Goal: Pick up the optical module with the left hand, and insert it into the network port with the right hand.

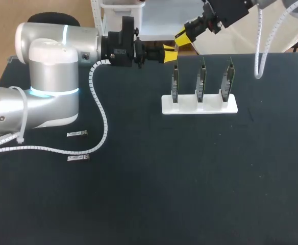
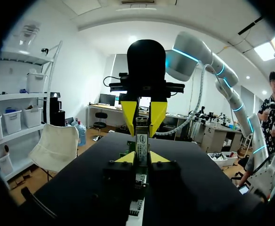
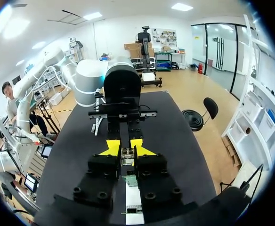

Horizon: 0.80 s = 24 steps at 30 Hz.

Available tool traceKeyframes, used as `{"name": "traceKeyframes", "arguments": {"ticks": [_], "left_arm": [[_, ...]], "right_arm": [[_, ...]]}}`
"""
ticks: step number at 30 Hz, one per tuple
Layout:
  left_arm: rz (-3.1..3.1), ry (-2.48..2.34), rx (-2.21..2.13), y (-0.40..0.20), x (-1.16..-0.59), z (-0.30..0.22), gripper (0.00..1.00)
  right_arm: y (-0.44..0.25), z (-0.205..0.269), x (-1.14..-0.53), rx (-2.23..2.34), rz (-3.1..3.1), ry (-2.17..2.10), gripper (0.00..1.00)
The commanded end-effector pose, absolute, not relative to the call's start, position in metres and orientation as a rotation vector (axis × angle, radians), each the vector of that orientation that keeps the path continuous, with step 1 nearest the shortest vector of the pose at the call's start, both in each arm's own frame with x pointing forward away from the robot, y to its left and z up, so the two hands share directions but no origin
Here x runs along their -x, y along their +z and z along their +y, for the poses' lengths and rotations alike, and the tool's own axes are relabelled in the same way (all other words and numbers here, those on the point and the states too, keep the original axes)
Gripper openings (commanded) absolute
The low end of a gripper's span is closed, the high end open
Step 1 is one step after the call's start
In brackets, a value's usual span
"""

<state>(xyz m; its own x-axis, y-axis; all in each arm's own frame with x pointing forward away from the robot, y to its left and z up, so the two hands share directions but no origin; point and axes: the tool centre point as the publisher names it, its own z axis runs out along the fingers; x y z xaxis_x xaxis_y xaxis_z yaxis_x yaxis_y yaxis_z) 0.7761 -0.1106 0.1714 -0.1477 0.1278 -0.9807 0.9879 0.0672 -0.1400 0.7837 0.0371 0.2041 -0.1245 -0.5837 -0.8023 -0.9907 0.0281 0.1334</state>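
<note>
The optical module (image 2: pixel 141 141), a small metal bar with a label, hangs in the air between my two grippers, above the left end of the white stand (image 1: pixel 199 103). My left gripper (image 1: pixel 169 53) (image 2: pixel 141 157) is shut on one end of it. My right gripper (image 1: pixel 182 37) (image 3: pixel 126 149) faces it from the far right, and its yellow tips press the module (image 3: pixel 126 153) from both sides. In the left wrist view the right gripper (image 2: pixel 143 123) stands straight ahead, fingers down on the module's far end. The stand carries three upright port cards, the leftmost card (image 1: pixel 175 81) just under the grippers.
Two spare modules (image 1: pixel 77 133) (image 1: pixel 78 158) lie flat on the dark table near my left arm's base. The left arm's white ribbed cable (image 1: pixel 104 122) loops over the table between them. The stand's other cards (image 1: pixel 201 79) (image 1: pixel 227 77) rise to the right of the grippers.
</note>
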Motion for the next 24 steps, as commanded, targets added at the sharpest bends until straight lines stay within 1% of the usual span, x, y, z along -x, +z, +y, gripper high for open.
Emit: {"name": "traceKeyframes", "arguments": {"ticks": [1,15,24], "left_arm": [[1.44,-1.208,-1.194,0.1712,-0.7759,-0.1107,1.0],[1.44,-1.208,-1.194,0.1712,-0.7759,-0.1107,1.0],[1.47,-1.123,-1.247,0.1748,-0.7769,-0.1026,1.0]], "right_arm": [[0.2034,0.0359,-0.783,1.593,1.761,0.953,0.0],[0.2031,0.0331,-0.7839,1.58,1.761,0.954,0.0],[0.2024,0.031,-0.7837,1.579,1.763,0.955,0.0]]}}
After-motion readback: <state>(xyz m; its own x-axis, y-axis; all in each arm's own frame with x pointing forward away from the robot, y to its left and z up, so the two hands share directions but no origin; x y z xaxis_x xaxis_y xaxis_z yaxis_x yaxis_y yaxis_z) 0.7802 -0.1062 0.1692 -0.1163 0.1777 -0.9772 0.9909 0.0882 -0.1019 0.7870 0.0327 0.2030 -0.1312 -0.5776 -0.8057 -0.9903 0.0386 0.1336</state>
